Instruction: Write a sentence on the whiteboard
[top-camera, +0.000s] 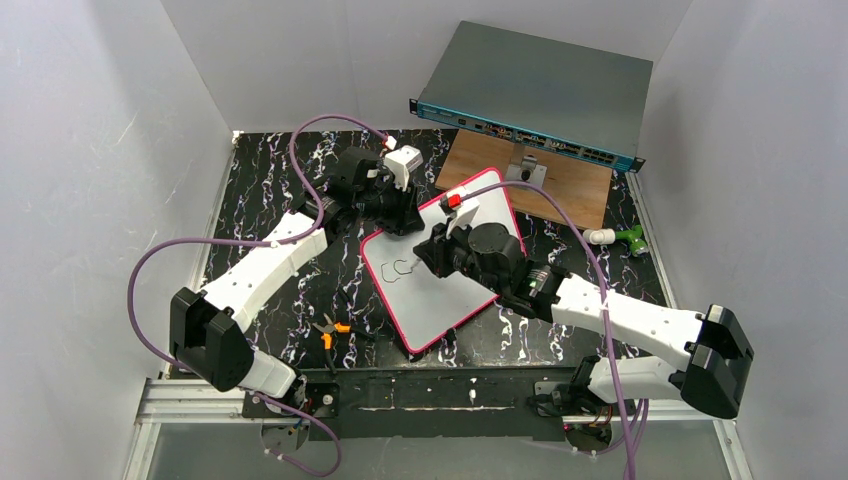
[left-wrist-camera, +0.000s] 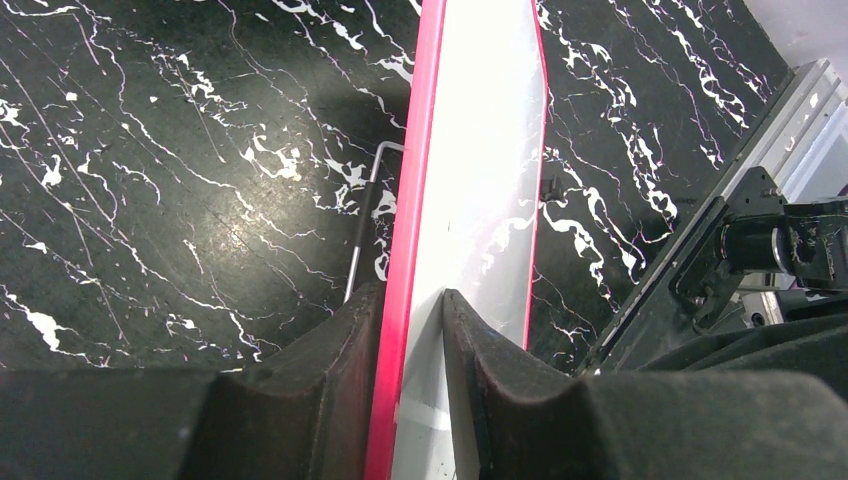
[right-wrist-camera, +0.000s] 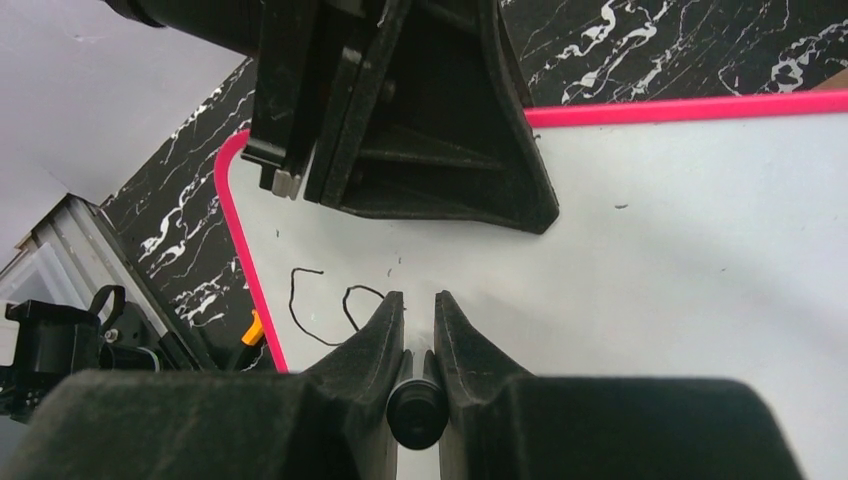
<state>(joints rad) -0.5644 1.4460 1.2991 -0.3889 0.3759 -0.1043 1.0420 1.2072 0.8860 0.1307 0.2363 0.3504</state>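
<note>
Right gripper (right-wrist-camera: 418, 300) closest to the wrist lens: fingers drawn in to a narrow gap, pinching a black marker (right-wrist-camera: 417, 412) whose round end shows between them. Tip hidden below the fingers; cannot tell whether it touches the surface.

Beneath it, the whiteboard (top-camera: 440, 290), white with a pink-red frame, sits about mid-tabletop, turned so that one rounded corner points at the near edge and another at the far edge. Whether it lies fully flat, cannot tell.

The sentence (right-wrist-camera: 320, 310): two black curved strokes on the board's left part, close to the frame, just beside the right gripper's fingertips on their left side.

Left gripper (left-wrist-camera: 412, 300) is at the board's far-left edge. Fingers closed onto the frame, one pad on the white face, the other against the pink-red rim. In the left wrist view the board runs away edge-on between them, and a thin bent rod (left-wrist-camera: 365, 220) lies on the black marbled tabletop (top-camera: 270, 200) just beside that edge.

Pliers (top-camera: 330, 330) with orange handles lie near the near edge, left of the board's near corner and apart from it.

Far-right corner: a grey-teal network switch (top-camera: 540, 95) above a wooden board (top-camera: 560, 185). A green-and-white object (top-camera: 620, 237) lies by the right edge.
</note>
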